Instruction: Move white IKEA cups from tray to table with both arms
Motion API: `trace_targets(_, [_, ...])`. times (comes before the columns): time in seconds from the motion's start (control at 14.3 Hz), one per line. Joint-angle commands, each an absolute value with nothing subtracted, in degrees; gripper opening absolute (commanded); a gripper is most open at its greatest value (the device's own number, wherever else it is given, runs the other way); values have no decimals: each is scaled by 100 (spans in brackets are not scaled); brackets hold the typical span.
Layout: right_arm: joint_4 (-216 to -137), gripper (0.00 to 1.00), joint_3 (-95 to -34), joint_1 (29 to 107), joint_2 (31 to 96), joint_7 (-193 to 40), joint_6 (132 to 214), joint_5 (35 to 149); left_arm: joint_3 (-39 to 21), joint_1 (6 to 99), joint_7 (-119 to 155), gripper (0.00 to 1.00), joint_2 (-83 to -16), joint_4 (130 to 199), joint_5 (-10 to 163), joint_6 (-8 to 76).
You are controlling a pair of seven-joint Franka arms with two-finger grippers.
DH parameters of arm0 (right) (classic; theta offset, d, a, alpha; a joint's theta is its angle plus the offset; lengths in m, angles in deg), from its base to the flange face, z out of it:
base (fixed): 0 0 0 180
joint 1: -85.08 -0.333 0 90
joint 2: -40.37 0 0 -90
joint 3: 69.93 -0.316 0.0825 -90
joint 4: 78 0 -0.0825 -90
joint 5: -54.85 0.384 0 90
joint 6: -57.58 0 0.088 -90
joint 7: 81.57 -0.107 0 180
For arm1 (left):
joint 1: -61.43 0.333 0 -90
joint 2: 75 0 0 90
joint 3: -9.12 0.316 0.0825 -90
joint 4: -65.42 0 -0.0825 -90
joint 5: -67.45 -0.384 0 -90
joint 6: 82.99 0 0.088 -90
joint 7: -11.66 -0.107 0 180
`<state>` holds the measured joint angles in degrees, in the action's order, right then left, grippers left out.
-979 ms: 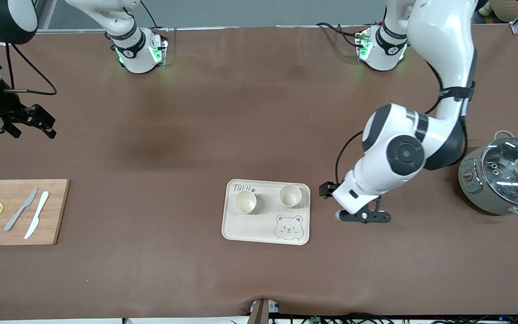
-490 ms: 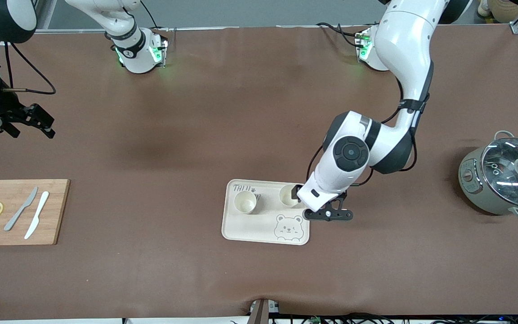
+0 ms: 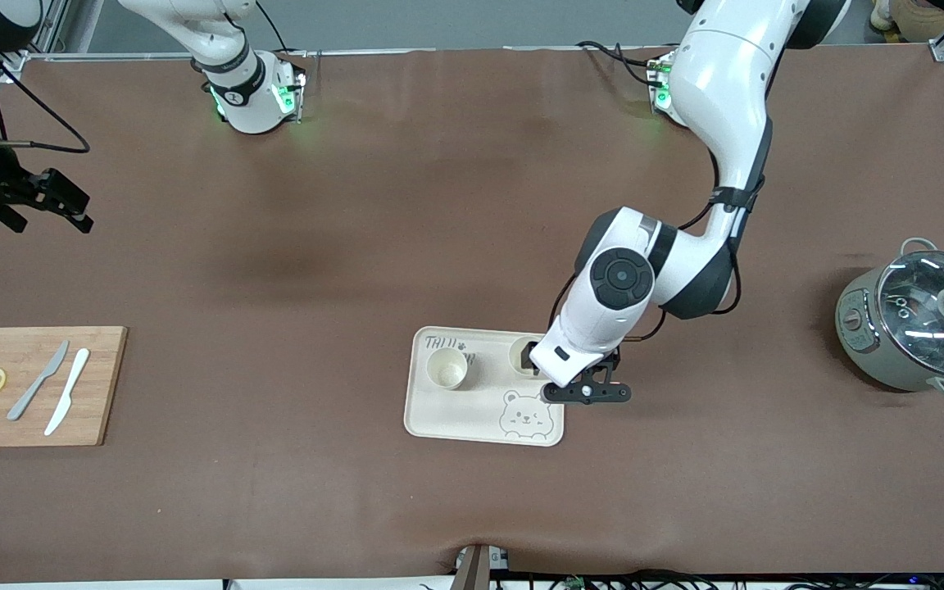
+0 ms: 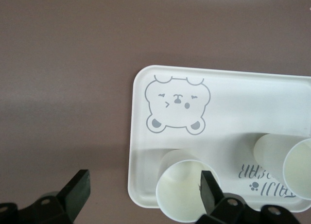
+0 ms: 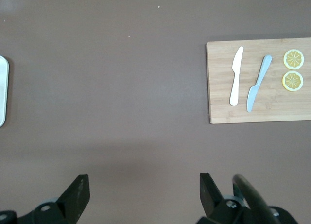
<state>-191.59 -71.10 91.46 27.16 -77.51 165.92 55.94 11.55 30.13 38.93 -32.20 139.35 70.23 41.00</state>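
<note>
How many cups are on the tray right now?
2. One cup stands on the tray toward the right arm's end; the other cup stands beside it, partly hidden under the open left gripper.

1. We see the left arm reach out from its base, its upper link running toward the front camera and its elbow bent above the table's middle.
2. Its forearm angles steeply down, wrist low.
3. The left gripper points straight down, fingers spread wide, nothing between them.
4. We find the right arm folded back toward its own end of the table, still moving there.
5. The right gripper hangs high above the tabletop, tilted.
6. Its fingers stand wide apart too, holding nothing.
</note>
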Motion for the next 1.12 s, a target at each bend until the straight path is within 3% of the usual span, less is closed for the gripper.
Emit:
trace_targets(0.0, [-18515, 100, -7116, 9149, 3113, -7718, 15964, 5670, 1255, 2909, 4092, 100, -3132, 13793, 6894, 4172])
trace_targets(0.42, [-17556, 100, -7125, 9132, 3580, -7718, 14548, 5670, 1281, 2830, 4189, 100, -2974, 13793, 6886, 4269])
trace_targets(0.7, [-17416, 100, -7125, 9088, 3598, -7735, 14459, 5635, 1658, 2488, 4268, 100, -2825, 13793, 6886, 4365])
trace_targets(1.05, [-17011, 100, -7125, 9070, 3791, -7735, 14450, 5626, 1650, 2478, 4321, 100, -2762, 13863, 6885, 4392])
